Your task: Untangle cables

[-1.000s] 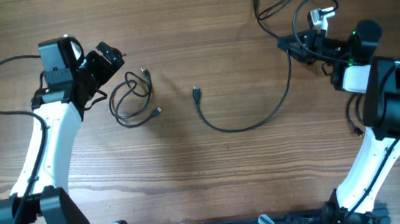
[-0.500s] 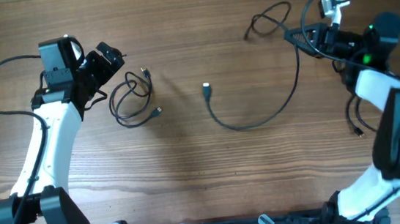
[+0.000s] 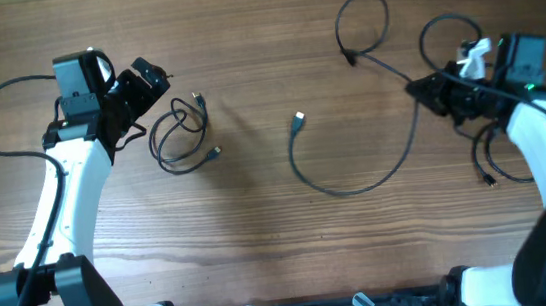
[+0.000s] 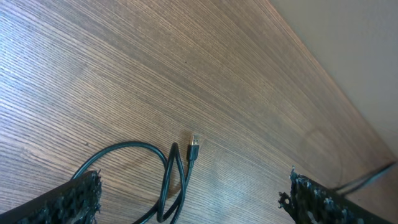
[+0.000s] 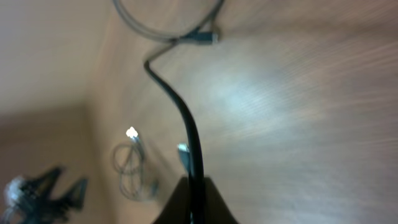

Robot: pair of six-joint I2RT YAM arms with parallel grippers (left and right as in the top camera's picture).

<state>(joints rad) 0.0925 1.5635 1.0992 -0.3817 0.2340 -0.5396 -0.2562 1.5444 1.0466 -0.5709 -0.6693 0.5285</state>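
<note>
Since a second ago the right arm [image 3: 544,147] has swung back toward the right edge of the tabletop [image 3: 264,264] and dragged the long cable [image 3: 357,189] with it. Its free plug [image 3: 298,120] has slid right, closer to the middle.

Nearest the near edge is the belly of that cable, a slack U. A bit further back the free plug sits mid-tabletop, and off toward the left edge the coiled cable [image 3: 179,140] lies on its own.

Next back, the right jaws are pinched fully shut on the long cable by the right edge, and the wrist view shows the cord running straight out from between them. So its long axis runs left-right, with the free end to the left of the grip.

The left jaws are wide open and hold nothing, just beyond the coil, so the left arm [image 3: 66,193] is clearly the closer one for it.

Farthest back, a loop [image 3: 360,14] curls off toward the far edge. Can't tell if it's knotted or just crossing.
</note>
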